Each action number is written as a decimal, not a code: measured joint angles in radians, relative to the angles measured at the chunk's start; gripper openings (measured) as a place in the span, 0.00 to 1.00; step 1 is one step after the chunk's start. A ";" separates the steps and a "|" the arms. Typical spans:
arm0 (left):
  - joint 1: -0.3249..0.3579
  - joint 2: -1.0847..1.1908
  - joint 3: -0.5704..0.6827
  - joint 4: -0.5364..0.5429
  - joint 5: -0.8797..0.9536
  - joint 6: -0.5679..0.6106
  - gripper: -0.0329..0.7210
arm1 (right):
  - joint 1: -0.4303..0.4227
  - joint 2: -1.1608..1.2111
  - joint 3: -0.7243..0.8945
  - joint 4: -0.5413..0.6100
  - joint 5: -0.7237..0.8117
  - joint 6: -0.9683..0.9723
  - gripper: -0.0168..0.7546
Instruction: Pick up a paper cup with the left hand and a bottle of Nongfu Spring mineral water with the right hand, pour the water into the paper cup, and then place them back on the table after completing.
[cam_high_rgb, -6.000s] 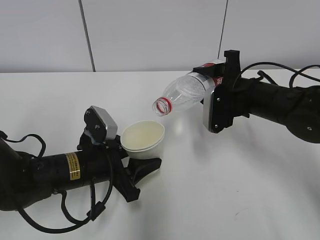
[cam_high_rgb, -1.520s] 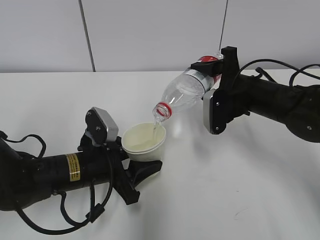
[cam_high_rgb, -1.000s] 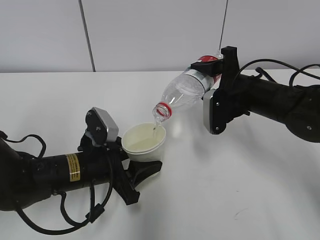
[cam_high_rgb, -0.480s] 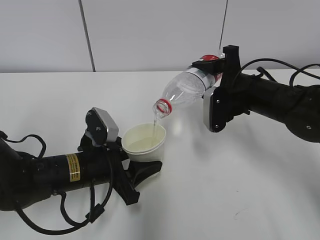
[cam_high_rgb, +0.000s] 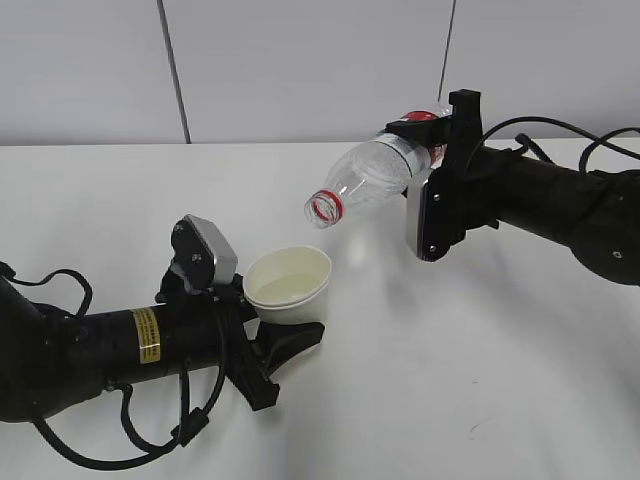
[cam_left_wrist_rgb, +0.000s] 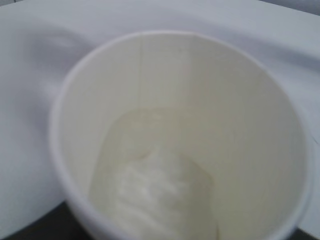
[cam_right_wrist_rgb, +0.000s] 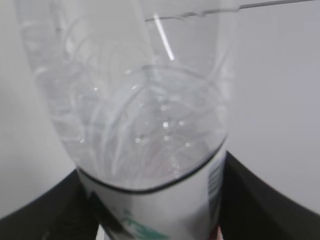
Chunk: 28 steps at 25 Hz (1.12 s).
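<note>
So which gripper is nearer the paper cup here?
Left. The left gripper is closed around the paper cup, holding it. The right gripper holds the tilted bottle up and to the right, clear of the cup.

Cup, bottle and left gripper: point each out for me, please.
cup (cam_high_rgb: 290, 288), exterior view, on its white outer wall below the rim.
bottle (cam_high_rgb: 368, 181), exterior view, on the clear ribbed body.
left gripper (cam_high_rgb: 287, 336), exterior view, on the black finger under the cup.

Paper cup (cam_high_rgb: 288, 285) held at lower-left centre of frame above desk (cam_high_rgb: 450, 370); bottle (cam_high_rgb: 365, 182) tilted, positioned upper right of cup, apart.
</note>
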 joint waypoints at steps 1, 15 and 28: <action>0.000 0.000 0.000 0.000 0.000 0.000 0.53 | 0.000 0.000 0.000 0.000 0.000 0.005 0.62; 0.000 0.000 0.000 -0.028 0.014 0.000 0.53 | 0.000 0.000 0.000 0.058 -0.001 0.316 0.62; 0.000 0.000 0.000 -0.078 0.014 0.000 0.53 | 0.000 0.000 0.000 0.152 -0.001 0.856 0.62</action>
